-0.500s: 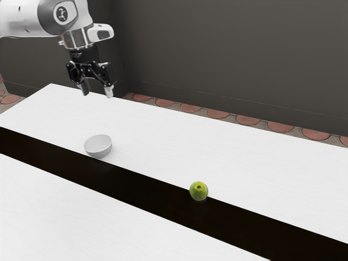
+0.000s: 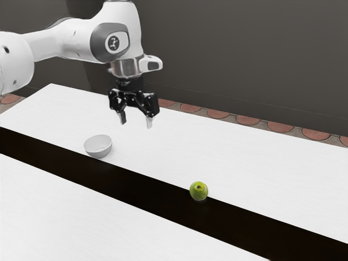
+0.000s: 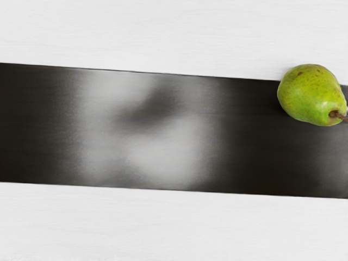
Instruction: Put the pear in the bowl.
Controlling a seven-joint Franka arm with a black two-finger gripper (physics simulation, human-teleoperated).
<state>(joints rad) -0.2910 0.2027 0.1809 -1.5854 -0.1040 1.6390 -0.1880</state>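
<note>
A white robot arm (image 2: 81, 41) reached in from the exterior view's left over a white table (image 2: 261, 163) with a glossy dark strip (image 2: 130, 185) running along it. Its black gripper (image 2: 136, 123) hung in the air, fingers spread apart and nothing between them. The green pear (image 2: 199, 191) sat at the strip's far edge, to the right of the bowl (image 2: 98, 153) and well apart from it in the exterior view. In the wrist view, the pear's stem (image 3: 337, 115) could be seen, and its body overlapped the line where dark strip met white surface. The bowl, pale and upright, stood toward the exterior view's left, also by the strip's far edge, with its pale inside visible.

The task seemed to be at its opening stage, the approach to the pear. The pear was neither grasped nor in the bowl. What was left was nearly everything: bringing the hand over the fruit, lowering it, closing on it, lifting, carrying it to the bowl and letting go.
</note>
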